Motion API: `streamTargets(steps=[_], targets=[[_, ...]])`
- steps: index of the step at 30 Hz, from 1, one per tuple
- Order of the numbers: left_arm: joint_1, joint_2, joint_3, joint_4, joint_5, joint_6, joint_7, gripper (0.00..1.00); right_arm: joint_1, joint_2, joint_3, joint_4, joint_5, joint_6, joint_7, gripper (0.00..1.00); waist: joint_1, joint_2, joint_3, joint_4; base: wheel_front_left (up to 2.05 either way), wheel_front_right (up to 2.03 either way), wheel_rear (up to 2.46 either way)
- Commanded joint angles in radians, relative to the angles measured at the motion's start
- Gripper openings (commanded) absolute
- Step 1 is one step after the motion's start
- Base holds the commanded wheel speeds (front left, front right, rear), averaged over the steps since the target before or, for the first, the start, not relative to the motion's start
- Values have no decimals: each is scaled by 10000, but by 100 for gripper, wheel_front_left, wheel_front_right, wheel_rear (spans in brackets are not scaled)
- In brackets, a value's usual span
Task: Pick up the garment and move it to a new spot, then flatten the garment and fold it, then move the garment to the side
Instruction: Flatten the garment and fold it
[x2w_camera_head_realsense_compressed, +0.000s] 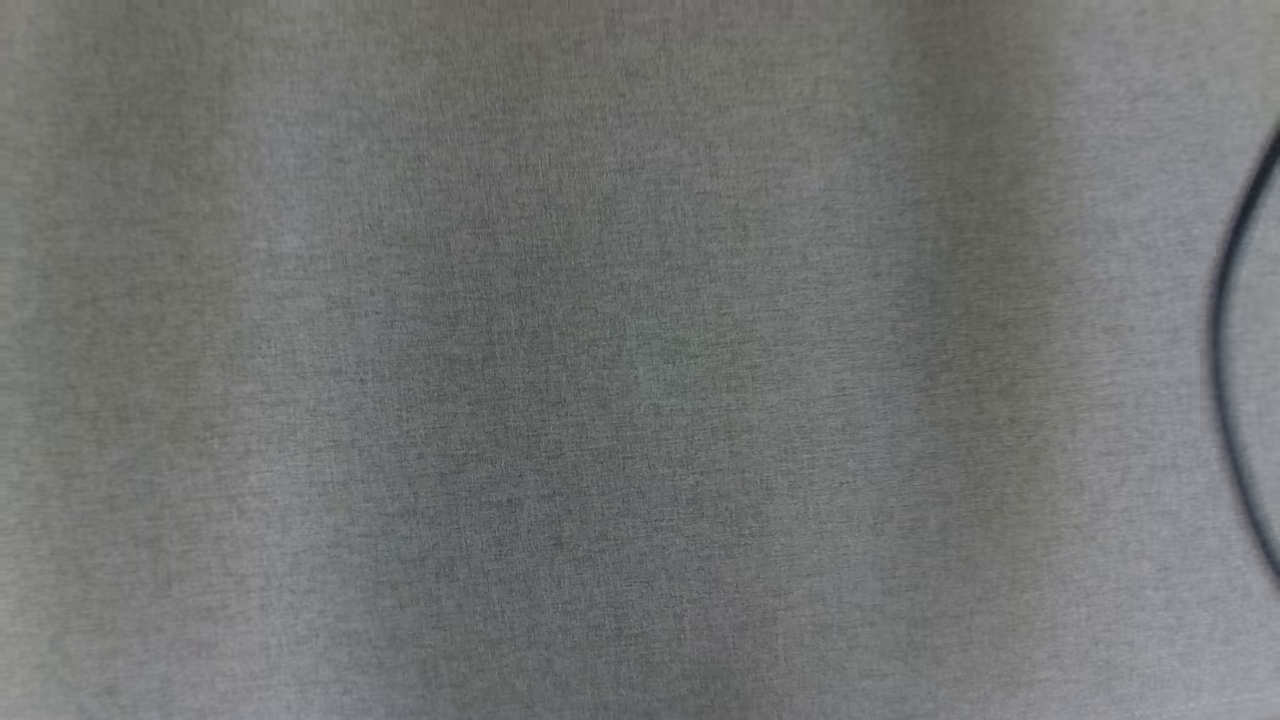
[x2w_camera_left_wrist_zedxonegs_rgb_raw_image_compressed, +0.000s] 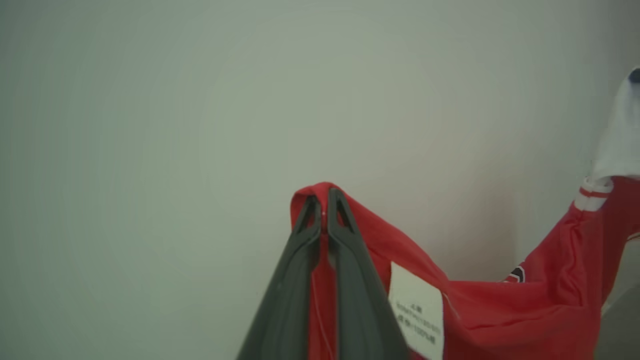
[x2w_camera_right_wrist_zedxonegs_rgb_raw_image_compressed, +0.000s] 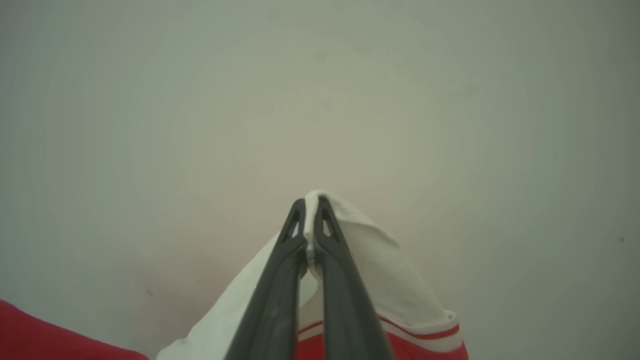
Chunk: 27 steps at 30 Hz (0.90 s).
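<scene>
Fingers of the left claw (x2w_camera_left_wrist_zedxonegs_rgb_raw_image_compressed: 324, 206) press together on a fold of the red knit garment (x2w_camera_left_wrist_zedxonegs_rgb_raw_image_compressed: 525, 310). Just beside them hangs a white rectangular care label (x2w_camera_left_wrist_zedxonegs_rgb_raw_image_compressed: 416, 310); only "100%" can be read, and the rest is blurred. The right claw (x2w_camera_right_wrist_zedxonegs_rgb_raw_image_compressed: 311, 206) pinches the garment's white sleeve (x2w_camera_right_wrist_zedxonegs_rgb_raw_image_compressed: 370, 260), which ends in a red-striped cuff. The cloth sags between both claws against a plain pale surface (x2w_camera_left_wrist_zedxonegs_rgb_raw_image_compressed: 150, 125).

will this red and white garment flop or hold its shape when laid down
Likely floppy: the garment sags between the left hand and right hand. Probably light, since thin pinches carry it. It may crease on landing: it bunches at each grip.
</scene>
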Motion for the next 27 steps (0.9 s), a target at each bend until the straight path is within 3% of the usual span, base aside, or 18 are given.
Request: streamTargets(steps=[1,8,17,21,27], targets=[[506,-36,-118,41,-79,-49,-162,0,611,34,325,-274,317,5,-18,0,0,-1,-272,-20,0,0,0],[2829,-33,54,-401,-838,-171,-441,0,3437,-181,1674,-2042,1827,5,-137,0,0,-1,-1339,-267,0,0,0],[7083,512,730,-3198,-1856,-117,-440,0,7592,-1270,2810,-4645,3283,5,-430,0,0,-1,-2954,-267,0,0,0],[9366,633,919,-4521,-2164,65,-442,0,9546,-1949,2742,-5645,3668,5,-539,0,0,-1,-3577,-34,0,0,0],[12085,835,1209,-6290,-2679,543,-306,0,11959,-2285,2570,-6632,3761,5,-467,0,0,-1,-4142,79,0,0,0]])
